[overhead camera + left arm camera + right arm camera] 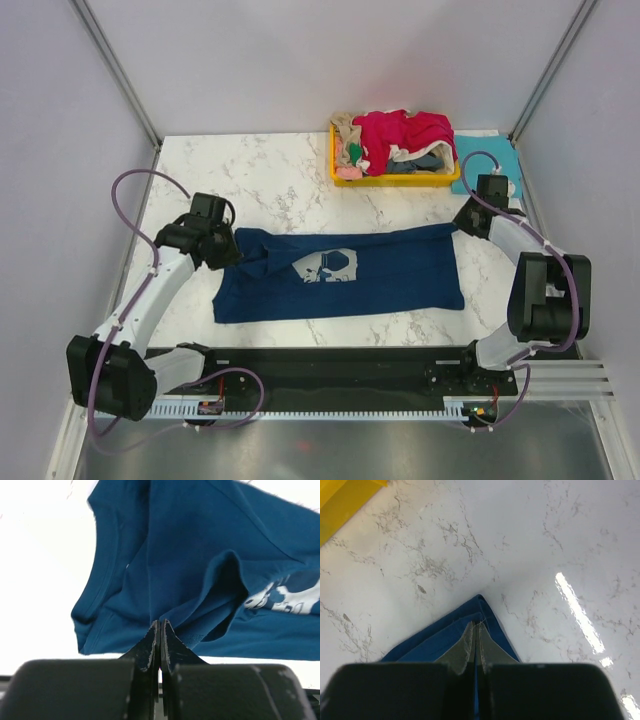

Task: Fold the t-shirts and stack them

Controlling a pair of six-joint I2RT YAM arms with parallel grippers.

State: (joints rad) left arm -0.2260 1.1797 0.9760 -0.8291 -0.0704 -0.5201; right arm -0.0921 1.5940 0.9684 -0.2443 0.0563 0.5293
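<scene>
Pinching, left gripper (231,249): its fingers are pressed together on a raised fold of the navy t-shirt (385,278) at the cloth's upper left corner, left of centre in the top view; the left wrist view (160,623) shows the tips closed on blue cloth just below the collar.
Right gripper (461,226): fingers closed on the shirt's upper right corner, right of centre in the top view; in the right wrist view (476,626) the blue corner (447,639) pokes out past the tips at lower centre.
Navy t-shirt: spread sideways across the middle of the marble table top (280,170), lying mostly flat, bunched near the left gripper, collar toward the left (200,545).
Pale print (327,266): faces up at the shirt's centre; it sits at the right edge of the left wrist view (286,598).
Yellow plastic tray (395,181): upper centre-right, apart from the navy shirt; its corner shows at the upper left of the right wrist view (342,500).
Tray contents: a crimson-pink t-shirt (405,130) heaped on top, a beige garment (347,133) at the left end, other colours beneath.
Teal cloth (508,152): flat on the table just right of the tray.
</scene>
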